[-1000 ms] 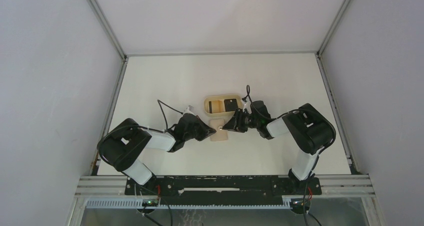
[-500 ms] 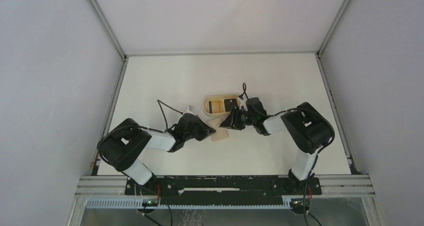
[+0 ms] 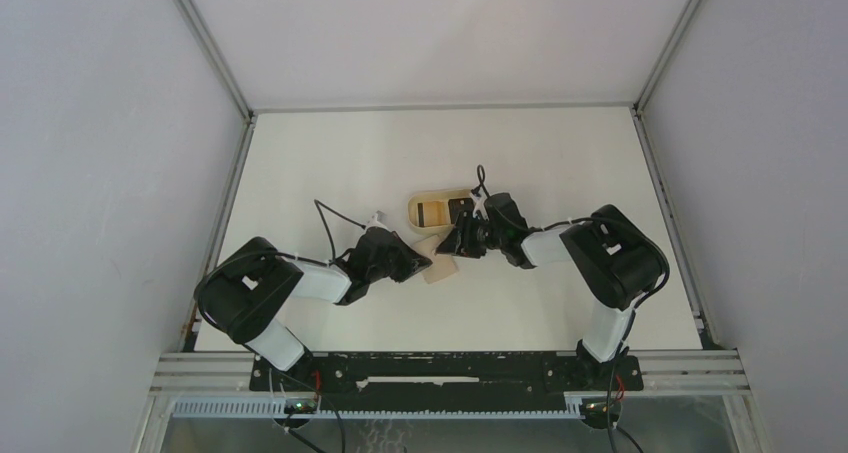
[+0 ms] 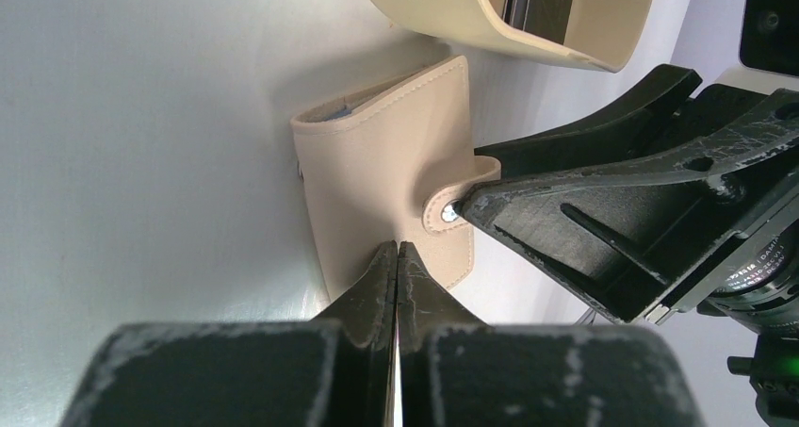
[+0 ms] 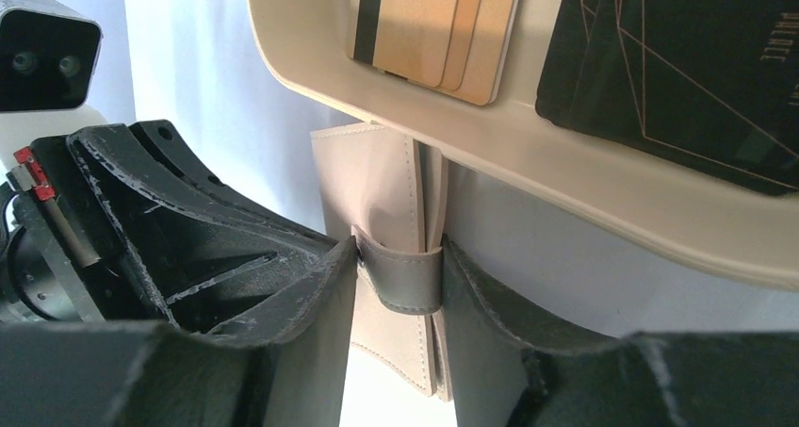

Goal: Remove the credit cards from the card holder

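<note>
Right gripper [image 5: 400, 257] has edged trayward pinching the upright wallet [image 4: 377, 154] beside the tray [image 5: 565, 177], left gripper [image 4: 397, 257] pressed together against it; tan card [image 5: 433, 31] and black card [image 5: 678, 59] already lie inside, removal not clearly done.

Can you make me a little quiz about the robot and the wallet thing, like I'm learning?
1. True or false: the black cards lie in the tray.
2. Is the left hand open or shut?
3. Which hand has a finger on each side of the card holder? A) left hand B) right hand C) neither

Key: 1 true; 2 shut; 3 B.
</note>
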Robot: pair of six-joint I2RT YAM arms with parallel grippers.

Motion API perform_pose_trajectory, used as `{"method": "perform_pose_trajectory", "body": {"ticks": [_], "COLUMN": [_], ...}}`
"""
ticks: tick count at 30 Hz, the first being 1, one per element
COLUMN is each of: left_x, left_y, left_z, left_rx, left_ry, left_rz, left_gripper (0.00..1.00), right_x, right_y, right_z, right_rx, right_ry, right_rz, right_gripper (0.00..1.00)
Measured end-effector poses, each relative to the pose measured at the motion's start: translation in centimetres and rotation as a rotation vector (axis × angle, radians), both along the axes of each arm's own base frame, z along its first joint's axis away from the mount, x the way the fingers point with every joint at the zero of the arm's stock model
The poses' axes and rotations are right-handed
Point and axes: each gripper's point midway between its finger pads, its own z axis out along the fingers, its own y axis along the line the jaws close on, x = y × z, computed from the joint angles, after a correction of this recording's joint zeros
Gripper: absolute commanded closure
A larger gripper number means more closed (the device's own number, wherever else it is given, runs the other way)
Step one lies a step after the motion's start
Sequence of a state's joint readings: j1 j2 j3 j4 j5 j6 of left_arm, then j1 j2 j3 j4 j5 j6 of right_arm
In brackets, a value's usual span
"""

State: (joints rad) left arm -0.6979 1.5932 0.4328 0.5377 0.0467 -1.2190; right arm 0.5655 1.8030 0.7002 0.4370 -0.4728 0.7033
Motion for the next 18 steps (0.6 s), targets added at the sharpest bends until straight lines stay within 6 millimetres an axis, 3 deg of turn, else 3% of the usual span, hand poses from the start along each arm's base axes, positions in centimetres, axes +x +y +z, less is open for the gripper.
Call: {"method": "perform_pose_trajectory", "body": {"ticks": [18], "left_x": [0.04], "left_y": [-0.02], "left_z": [-0.02], "left_rx": [-0.001], "left_ry": [-0.001], "left_rz": [0.0], "left_gripper": [1.0], "right_x": [0.41], "right_y": [0.41], "right_z": [-0.32], "right_rx": [-0.065], "right_ry": [-0.046], "right_rz": [0.0], "right_gripper": [0.56]}}
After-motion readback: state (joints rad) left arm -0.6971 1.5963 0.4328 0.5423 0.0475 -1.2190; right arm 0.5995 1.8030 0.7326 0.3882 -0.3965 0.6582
